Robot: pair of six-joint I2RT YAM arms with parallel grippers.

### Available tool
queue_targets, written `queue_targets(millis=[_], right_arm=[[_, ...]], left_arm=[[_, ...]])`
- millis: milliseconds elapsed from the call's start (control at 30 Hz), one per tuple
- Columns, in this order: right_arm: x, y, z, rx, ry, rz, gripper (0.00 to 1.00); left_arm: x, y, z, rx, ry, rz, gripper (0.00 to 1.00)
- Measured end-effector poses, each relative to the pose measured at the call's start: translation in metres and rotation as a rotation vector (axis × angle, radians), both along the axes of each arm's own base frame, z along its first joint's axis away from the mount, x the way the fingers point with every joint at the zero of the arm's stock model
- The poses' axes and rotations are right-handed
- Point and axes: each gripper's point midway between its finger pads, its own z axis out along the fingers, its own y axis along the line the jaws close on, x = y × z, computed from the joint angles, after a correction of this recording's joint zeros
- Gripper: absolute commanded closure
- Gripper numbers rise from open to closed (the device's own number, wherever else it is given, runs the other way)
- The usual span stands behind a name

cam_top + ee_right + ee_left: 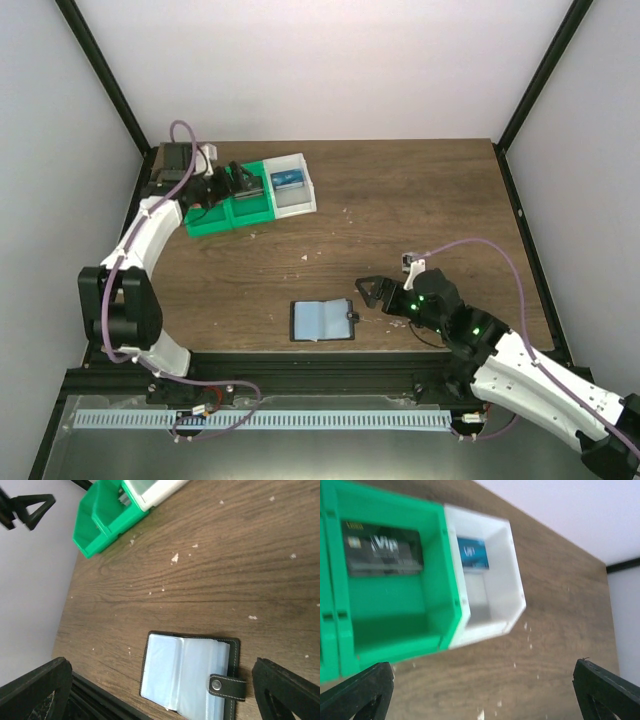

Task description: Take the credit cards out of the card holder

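- Top external: the holder (322, 320) lies open and flat on the bench (420, 190), near the front edge. The right fingers (372, 293) are spread just beside its tab side and grip nothing. The left fingers (243, 182) hang over the tray (215, 222) at the far left, well apart from the holder. Nothing pins the light holder, so a one-sided pull on a card would probably drag it along the bench.
- Left wrist: the left fingers (360, 692) stand wide apart with nothing between them, above the tray's (451, 580) green and white bins. A black card (382, 555) lies in the green bin and a blue card (472, 553) in the white one. Lowering here could clip a bin wall and shove or tip the tray.
- Right wrist: the right fingers (35, 687) are released, one on each side of the holder (185, 672). Its pale sleeves (165, 670) face up, with the tab (227, 686) at one edge. No red or pale cards show, and I cannot tell whether any sit inside the sleeves. Thin cards in slick sleeves offer little edge to pinch, so the fingers may slip, grab a sleeve instead, or fold the holder shut.
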Motion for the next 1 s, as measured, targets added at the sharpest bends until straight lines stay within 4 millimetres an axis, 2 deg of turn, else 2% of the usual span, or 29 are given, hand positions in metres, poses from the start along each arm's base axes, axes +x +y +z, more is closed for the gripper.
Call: queue_targets(millis=[133,400,433,533,633,800,1000], right_arm=[[0.0,0.0,-0.014,-0.023,0.061,-0.012,0.01],[-0.005,0.02,-0.045,-0.069,0.192,0.058,0.19],[-0.005,0.024,-0.05,-0.076,0.214,0.072,0.23],[-0.007,0.037,-0.061,-0.078,0.274,0.115,0.5],[-0.008,0.05,-0.066,-0.064,0.317,0.152,0.62],[-0.007,0.074,-0.064,-0.042,0.35,0.207,0.65],[-0.011,0.109,-0.067,-0.077,0.377,0.282,0.65]], left_arm=[[-0.038,-0.023,-0.011,-0.022,0.031,-0.074,0.04],[-0.124,-0.072,-0.037,-0.126,0.077,-0.245,0.14],[-0.133,-0.076,-0.04,-0.137,0.084,-0.26,0.16],[-0.15,-0.085,-0.047,-0.175,0.092,-0.293,0.2],[-0.167,-0.093,-0.055,-0.211,0.101,-0.318,0.22],[-0.191,-0.106,-0.073,-0.253,0.141,-0.351,0.26],[-0.213,-0.108,-0.094,-0.308,0.178,-0.333,0.3]])
